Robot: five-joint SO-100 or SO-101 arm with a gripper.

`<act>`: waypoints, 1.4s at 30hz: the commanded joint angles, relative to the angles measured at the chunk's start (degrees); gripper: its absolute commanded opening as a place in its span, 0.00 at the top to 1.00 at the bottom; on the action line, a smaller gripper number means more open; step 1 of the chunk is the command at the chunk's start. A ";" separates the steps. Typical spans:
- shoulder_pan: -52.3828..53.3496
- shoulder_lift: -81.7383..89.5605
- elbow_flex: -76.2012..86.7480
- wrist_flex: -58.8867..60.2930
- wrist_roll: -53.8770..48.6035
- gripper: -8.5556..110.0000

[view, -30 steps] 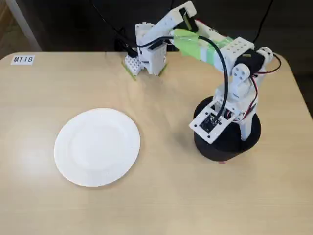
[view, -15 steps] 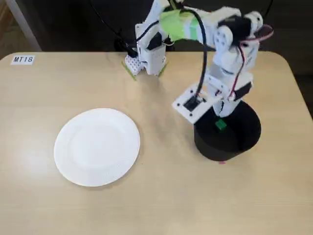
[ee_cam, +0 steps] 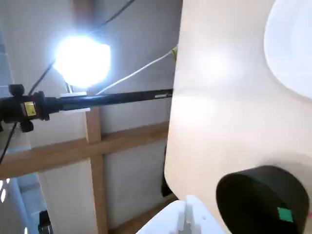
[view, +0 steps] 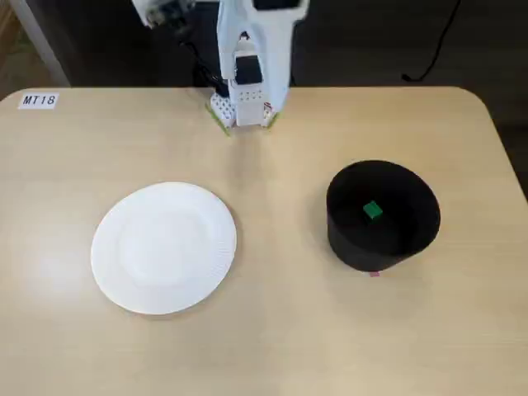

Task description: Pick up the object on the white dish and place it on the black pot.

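A small green cube (view: 372, 210) lies inside the black pot (view: 382, 243) at the right of the table in the fixed view. The white dish (view: 163, 247) at the left is empty. The arm (view: 252, 58) stands folded back at the table's far edge. Its gripper end (view: 163, 10) is raised at the top edge, mostly cut off, far from dish and pot. In the tilted wrist view the pot (ee_cam: 258, 190) with the cube (ee_cam: 285, 214) is at the bottom right. The dish (ee_cam: 292, 44) is at the top right. A white gripper part (ee_cam: 183, 219) pokes in at the bottom, its jaws closed.
A label reading MT18 (view: 38, 101) is stuck at the table's far left corner. In the wrist view a bright lamp (ee_cam: 80, 61) and a black camera boom (ee_cam: 97, 100) lie beyond the table edge.
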 commanded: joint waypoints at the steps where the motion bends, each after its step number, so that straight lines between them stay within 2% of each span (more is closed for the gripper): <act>1: 1.49 15.64 21.18 -8.53 0.09 0.93; 4: 1.41 27.77 42.98 -18.46 0.97 0.93; 20: 6.42 60.38 99.84 -39.73 -1.49 0.93; 32: 1.05 81.74 121.82 -40.78 -1.76 0.93; 42: -0.09 81.83 129.64 -42.63 -2.55 0.93</act>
